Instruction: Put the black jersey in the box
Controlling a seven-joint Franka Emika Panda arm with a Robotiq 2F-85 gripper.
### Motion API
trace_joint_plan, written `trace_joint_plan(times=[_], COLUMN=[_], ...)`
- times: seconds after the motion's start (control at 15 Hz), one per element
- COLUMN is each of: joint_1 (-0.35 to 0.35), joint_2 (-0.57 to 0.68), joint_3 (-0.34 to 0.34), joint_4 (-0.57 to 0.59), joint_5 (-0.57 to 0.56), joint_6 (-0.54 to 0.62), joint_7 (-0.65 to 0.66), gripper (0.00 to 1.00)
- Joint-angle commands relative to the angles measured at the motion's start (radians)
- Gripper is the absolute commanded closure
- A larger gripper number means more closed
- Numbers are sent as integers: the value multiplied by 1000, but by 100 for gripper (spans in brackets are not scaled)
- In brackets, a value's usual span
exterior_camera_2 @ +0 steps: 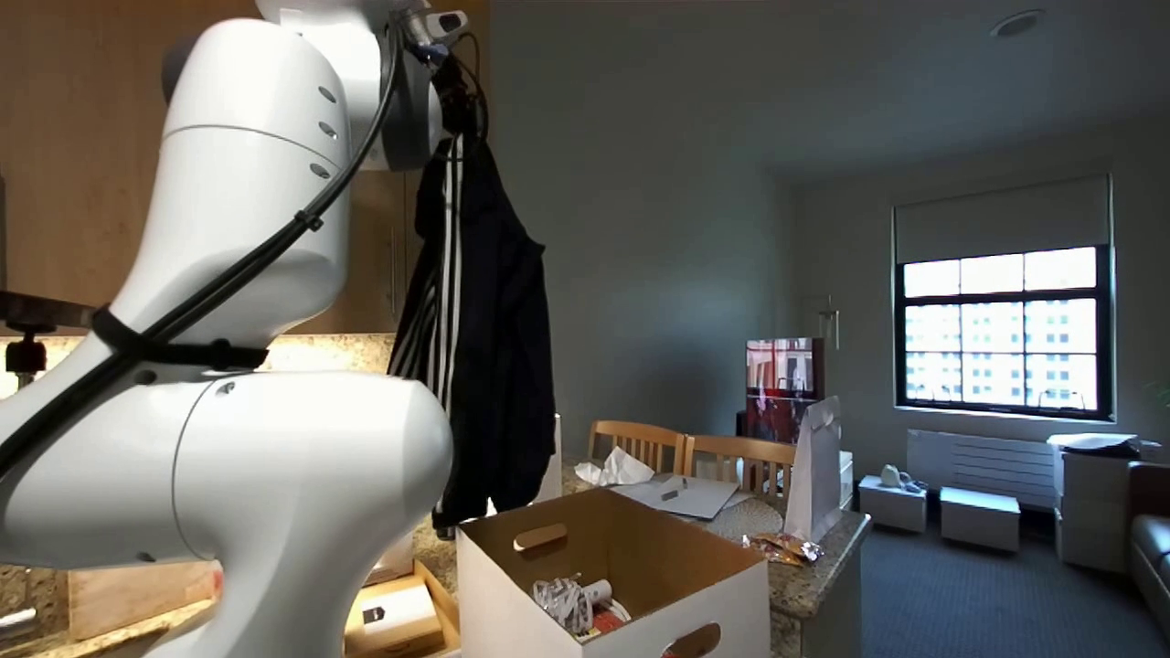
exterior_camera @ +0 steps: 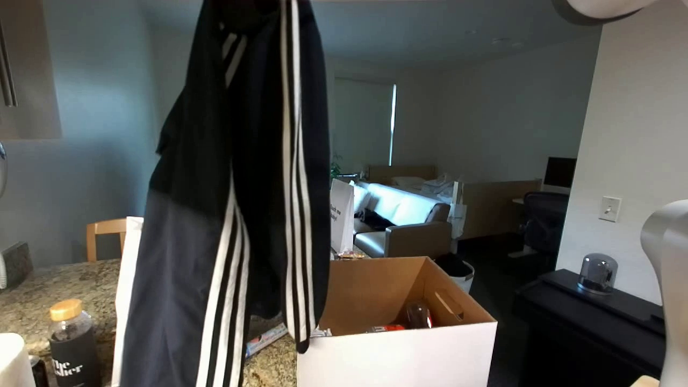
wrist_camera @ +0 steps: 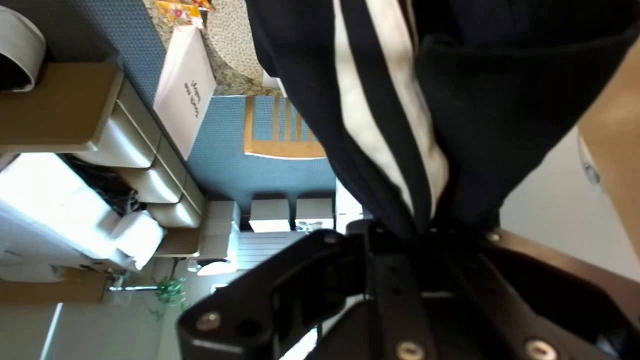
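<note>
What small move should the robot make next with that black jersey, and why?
Probably carry the black jersey sideways, over the cardboard box, with the claw shut on it. In both exterior views most of the jersey seems to hang beside the box, not above its open top, so letting go now might miss.

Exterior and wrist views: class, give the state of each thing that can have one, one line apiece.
Box: upright, top open, partly filled
Black jersey: hanging, not in box
Tool: closed on black jersey
Bottle: upright, lid on
Lettered paper bag: standing upright
Window shade: partly lowered
Light switch: position unclear
</note>
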Motion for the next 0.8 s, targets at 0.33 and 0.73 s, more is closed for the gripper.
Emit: trace_joint_plan(times=[0.33, 0.73], joint_1=[-29, -108], joint_2=[-55, -216], joint_3=[-33, -85], joint_4=[359, 279], joint_5=[-238, -332], joint_6=[-340, -443], joint_7=[65, 152], gripper=[95, 95])
